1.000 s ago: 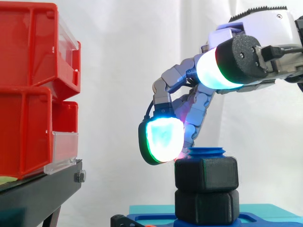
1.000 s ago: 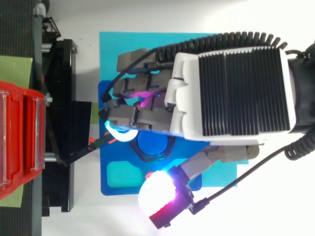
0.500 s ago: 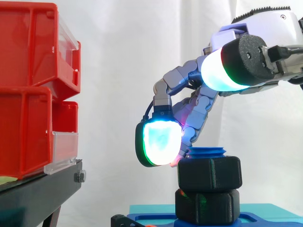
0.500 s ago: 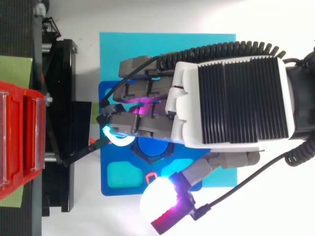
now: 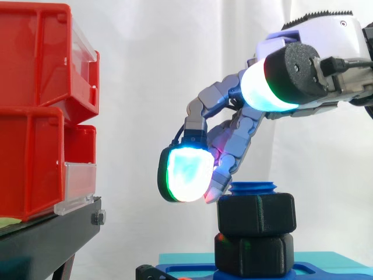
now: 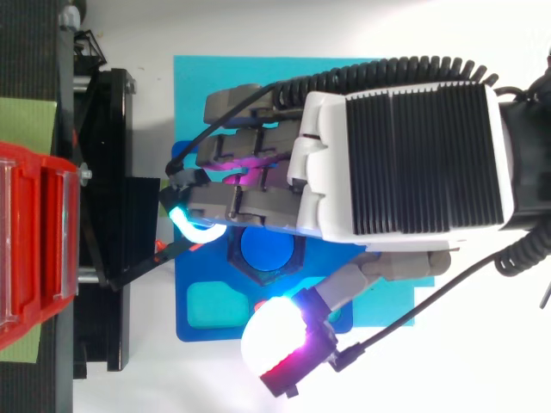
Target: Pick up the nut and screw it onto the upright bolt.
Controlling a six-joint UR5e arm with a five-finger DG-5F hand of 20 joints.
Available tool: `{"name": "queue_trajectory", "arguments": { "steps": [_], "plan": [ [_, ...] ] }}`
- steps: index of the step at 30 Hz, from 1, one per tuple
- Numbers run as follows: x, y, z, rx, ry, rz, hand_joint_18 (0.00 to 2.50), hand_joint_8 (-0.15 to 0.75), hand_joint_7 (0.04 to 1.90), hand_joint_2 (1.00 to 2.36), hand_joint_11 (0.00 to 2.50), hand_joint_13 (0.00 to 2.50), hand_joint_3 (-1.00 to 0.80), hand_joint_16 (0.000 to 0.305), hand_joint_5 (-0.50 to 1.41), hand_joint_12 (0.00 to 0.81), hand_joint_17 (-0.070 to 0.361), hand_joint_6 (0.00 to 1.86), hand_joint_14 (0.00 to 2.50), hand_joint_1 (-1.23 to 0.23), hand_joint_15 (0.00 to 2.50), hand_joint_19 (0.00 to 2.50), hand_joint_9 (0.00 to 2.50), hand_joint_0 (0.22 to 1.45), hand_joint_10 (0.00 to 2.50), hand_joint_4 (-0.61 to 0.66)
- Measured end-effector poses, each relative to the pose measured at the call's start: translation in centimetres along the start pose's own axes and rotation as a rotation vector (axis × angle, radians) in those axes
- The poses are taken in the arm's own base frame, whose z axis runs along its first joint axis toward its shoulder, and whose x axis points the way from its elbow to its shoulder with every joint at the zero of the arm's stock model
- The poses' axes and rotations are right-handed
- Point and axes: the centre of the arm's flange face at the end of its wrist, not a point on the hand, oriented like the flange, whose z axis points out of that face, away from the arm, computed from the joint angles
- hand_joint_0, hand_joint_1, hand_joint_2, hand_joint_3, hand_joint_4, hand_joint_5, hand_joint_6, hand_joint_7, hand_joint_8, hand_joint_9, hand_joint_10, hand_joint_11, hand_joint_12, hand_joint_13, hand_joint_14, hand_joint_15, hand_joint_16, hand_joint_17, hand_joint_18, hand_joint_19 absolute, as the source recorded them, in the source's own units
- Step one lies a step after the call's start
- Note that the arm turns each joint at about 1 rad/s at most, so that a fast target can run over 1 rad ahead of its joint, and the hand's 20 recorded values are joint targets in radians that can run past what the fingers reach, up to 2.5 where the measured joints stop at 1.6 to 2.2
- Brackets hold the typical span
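A blue upright bolt (image 5: 253,187) stands in a blue base (image 6: 211,305), its round top (image 6: 265,250) showing from above. Two black nuts sit on it: the upper nut (image 5: 256,214) just below the bolt's top, the lower nut (image 5: 253,255) down on the base. My hand (image 6: 413,159) hovers over the bolt with its fingers arched downward to the left. One glowing fingertip (image 5: 183,175) hangs left of the upper nut, apart from it. A pink-lit fingertip (image 5: 214,189) touches the nut's upper left corner. The thumb pad (image 5: 262,87) stays raised, away from the nut.
Red bins (image 5: 35,105) are stacked on a black stand (image 5: 46,239) at the left, close to the fingertips. A teal mat (image 6: 198,86) lies under the blue base, which also has teal recesses (image 6: 213,303).
The fingers have swept left, off the upper nut's side, and the glowing fingertip now hangs farther from it. The upper nut has turned slightly on the bolt.
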Motion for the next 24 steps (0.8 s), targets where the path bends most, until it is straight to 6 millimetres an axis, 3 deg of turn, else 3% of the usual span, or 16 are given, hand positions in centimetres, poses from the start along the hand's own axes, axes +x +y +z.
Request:
{"name": "queue_trajectory", "arguments": {
  "steps": [8, 16, 24],
  "plan": [
    [1.4, -0.1, 0.3, -0.007, -0.038, 0.01, 0.4, 0.246, 0.68, 1.0, 0.0, 0.64, -0.5, 0.033, -0.15, 0.281, 0.074, 0.5, 0.0, -0.11, 0.0, 0.07, 0.8, 0.5, 0.0, 0.17],
    [1.7, -0.2, 0.1, -0.003, -0.022, 0.013, 0.26, 0.246, 0.71, 1.0, 0.0, 0.54, -0.5, 0.033, -0.12, 0.303, 0.075, 0.5, 0.0, -0.09, 0.0, 0.01, 0.71, 0.49, 0.0, 0.18],
    [1.8, -0.2, 0.0, -0.001, -0.011, 0.012, 0.27, 0.247, 0.72, 1.0, 0.0, 0.54, -0.5, 0.033, -0.13, 0.305, 0.075, 0.5, 0.0, -0.09, 0.0, 0.02, 0.69, 0.49, 0.0, 0.18]
  ]
}}
